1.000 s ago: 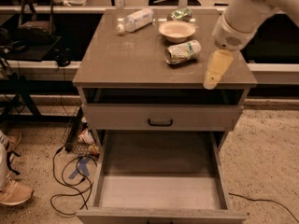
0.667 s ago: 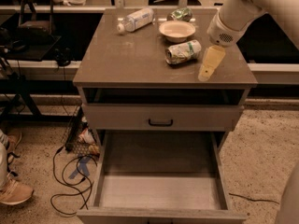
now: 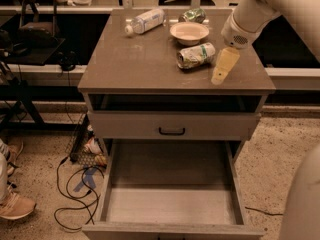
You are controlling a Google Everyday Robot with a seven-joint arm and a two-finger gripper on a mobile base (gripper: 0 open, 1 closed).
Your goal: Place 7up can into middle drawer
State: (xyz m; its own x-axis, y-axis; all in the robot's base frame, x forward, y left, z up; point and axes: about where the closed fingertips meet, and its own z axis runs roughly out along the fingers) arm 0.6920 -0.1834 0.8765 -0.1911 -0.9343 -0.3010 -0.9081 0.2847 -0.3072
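The 7up can [image 3: 195, 55] lies on its side on the cabinet top [image 3: 130, 64], just in front of a white bowl [image 3: 189, 32]. My gripper [image 3: 223, 68] hangs over the top's right part, just right of the can and apart from it. The middle drawer [image 3: 170, 204] stands pulled out below, its flat grey floor bare.
A clear plastic bottle with a white cap [image 3: 145, 21] lies at the back left of the top. A shiny green can [image 3: 193, 15] sits behind the bowl. A shallower drawer front with a black loop handle [image 3: 171, 131] is shut. Cables [image 3: 75, 194] lie on the floor at left.
My gripper has moved left and back over the cabinet top, closer to the can. The can, bowl and drawer have not moved.
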